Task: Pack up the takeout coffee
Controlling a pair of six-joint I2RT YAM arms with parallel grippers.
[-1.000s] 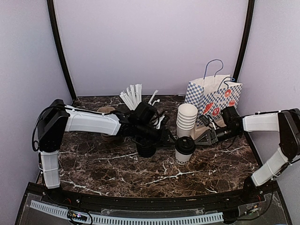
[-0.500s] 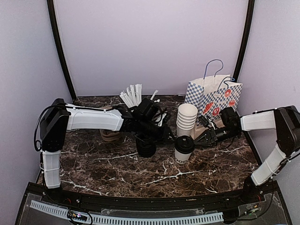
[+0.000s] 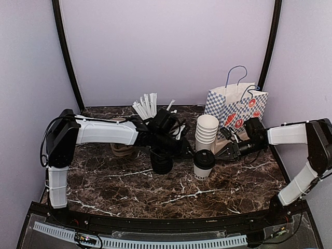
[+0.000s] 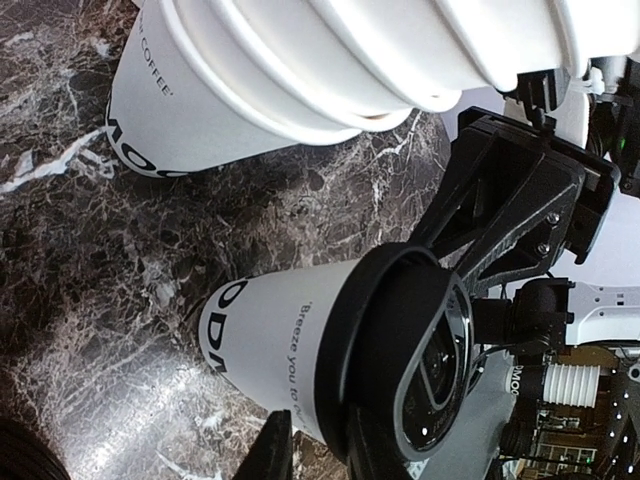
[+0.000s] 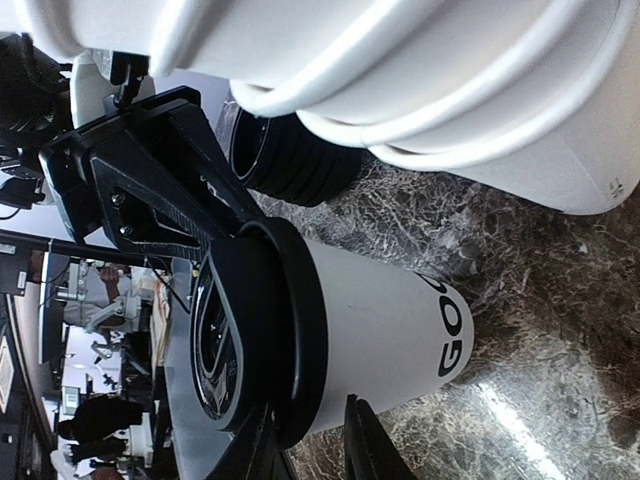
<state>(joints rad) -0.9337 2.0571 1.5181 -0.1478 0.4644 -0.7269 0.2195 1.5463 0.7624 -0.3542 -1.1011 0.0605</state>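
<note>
The takeout coffee, a white paper cup (image 3: 203,171) with dark lettering and its black lid (image 3: 204,160) on top, stands on the marble table (image 3: 129,192). My left gripper (image 3: 190,154) reaches it from the left and my right gripper (image 3: 220,153) from the right. In the left wrist view, my left gripper (image 4: 320,452) has its jaws close together across the rim of the lid (image 4: 400,350), above the cup (image 4: 270,330). In the right wrist view, my right gripper (image 5: 305,447) is pinched across the rim of the lid (image 5: 255,330), one finger on the cup (image 5: 390,330).
A stack of white cups (image 3: 206,132) stands just behind the coffee. A stack of black lids (image 3: 162,162) is to its left. A cup of white straws (image 3: 147,107), a brown carrier (image 3: 122,150) and a checkered paper bag (image 3: 236,106) stand farther back.
The left arm has shifted slightly toward the back. The cup and both grippers have stayed almost where they were.
</note>
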